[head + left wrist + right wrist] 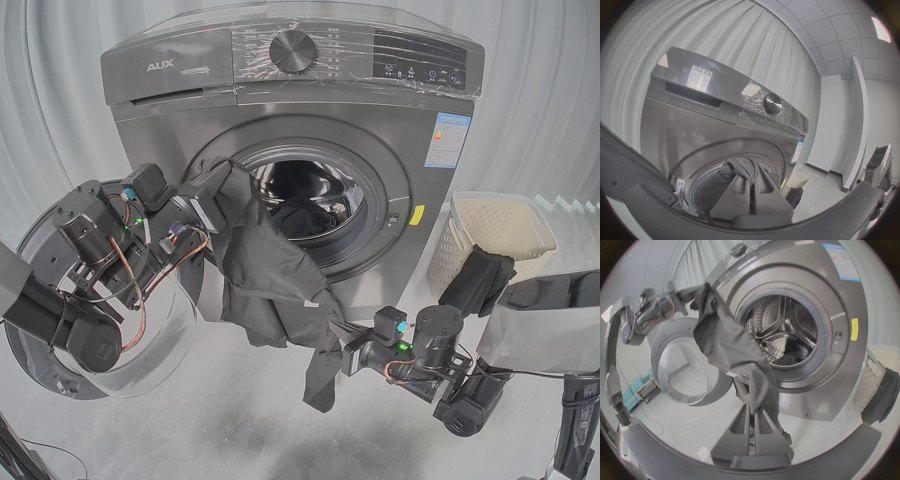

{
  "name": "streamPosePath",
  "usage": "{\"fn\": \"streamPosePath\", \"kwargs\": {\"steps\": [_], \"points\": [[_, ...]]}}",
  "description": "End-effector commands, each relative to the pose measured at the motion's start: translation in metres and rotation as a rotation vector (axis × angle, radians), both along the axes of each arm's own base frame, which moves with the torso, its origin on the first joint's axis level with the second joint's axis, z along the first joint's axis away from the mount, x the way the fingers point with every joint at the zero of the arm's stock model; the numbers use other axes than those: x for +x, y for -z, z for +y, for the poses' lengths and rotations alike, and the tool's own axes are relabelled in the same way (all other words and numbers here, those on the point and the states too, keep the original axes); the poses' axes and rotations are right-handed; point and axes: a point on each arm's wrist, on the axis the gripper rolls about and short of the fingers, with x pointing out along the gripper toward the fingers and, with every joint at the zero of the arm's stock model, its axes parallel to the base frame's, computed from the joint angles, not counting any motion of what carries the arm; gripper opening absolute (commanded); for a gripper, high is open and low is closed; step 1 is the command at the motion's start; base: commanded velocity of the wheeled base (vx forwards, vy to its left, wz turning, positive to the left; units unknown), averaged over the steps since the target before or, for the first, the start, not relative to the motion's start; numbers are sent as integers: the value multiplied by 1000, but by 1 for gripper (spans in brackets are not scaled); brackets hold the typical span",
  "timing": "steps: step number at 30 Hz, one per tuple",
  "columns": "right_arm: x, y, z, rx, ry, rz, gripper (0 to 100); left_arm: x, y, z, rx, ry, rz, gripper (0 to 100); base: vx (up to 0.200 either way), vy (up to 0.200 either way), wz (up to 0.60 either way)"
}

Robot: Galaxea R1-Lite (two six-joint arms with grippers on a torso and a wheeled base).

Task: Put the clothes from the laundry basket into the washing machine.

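Evidently gripping dark garment (269, 275) with left and right jaws closed; sags between them, risks catching drum opening (306, 178) beyond left jaws or dropping to floor (219, 412).

Washing machine (294, 156): we see a grey front-loader on the floor, backed by a pale curtain, its porthole open.
Door (125, 350): swung wide to our left, with its clear bowl facing us.
Drum clothes (303, 215): dark items lie low inside the opening.
Dark garment (269, 275): hangs between our two grippers in front of the porthole, and one loose end dangles toward the floor.
Left gripper (215, 178): at the porthole's upper left rim, gripping the garment's top end.
Right gripper (340, 326): low, below the porthole, its fingers pinching the garment's lower edge.
Laundry basket (500, 231): cream, perforated, just beside the machine on our right.
Dark cloth (478, 278): draped over the basket's near rim.
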Motion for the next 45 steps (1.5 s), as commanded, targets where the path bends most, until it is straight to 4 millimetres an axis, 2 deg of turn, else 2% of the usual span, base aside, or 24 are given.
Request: {"fn": "streamPosePath", "kwargs": {"steps": [1, 5, 8, 9, 11, 14, 19, 25, 31, 36, 39, 45], "points": [[-6, -19, -18, 76, 21, 5, 0, -28, -7, 13, -3, 1, -12, 0, 0, 0, 0], [-29, -37, -34, 179, 34, 94, 0, -53, -6, 24, 4, 11, -9, 0, 0, 0, 0], [-32, -44, -43, 190, 55, 85, 0, -73, -2, 32, 11, 19, 1, 0, 0, 0, 0], [-32, -44, -44, 191, 56, 84, 0, -74, -2, 32, 12, 22, 2, 0, 0, 0, 0], [-35, -54, -51, 207, 71, 58, 0, -91, 4, 37, 24, 28, 25, 0, 0, 0, 0], [-41, -63, -52, 220, 58, 37, 0, -95, 9, 37, 37, 31, 35, 0, 0, 0, 0], [-49, -75, -59, 206, 53, -13, 0, -99, 20, 38, 61, 34, 72, 0, 0, 0, 0], [-55, -84, -63, 189, 50, -61, 0, -96, 23, 37, 66, 32, 87, 0, 0, 0, 0], [-52, -88, -64, 145, 62, -123, 0, -89, 27, 37, 58, 19, 79, 0, 0, 0, 0], [-40, -111, -61, 222, 122, -204, 0, -89, 26, 37, 42, 17, 55, 0, 0, 0, 0], [-39, -119, -62, 251, 125, -221, 0, -88, 28, 36, 44, 15, 61, 0, 0, 0, 0], [-39, -122, -62, 261, 126, -231, 0, -88, 22, 36, 30, 16, 37, 0, 0, 0, 0]]}}
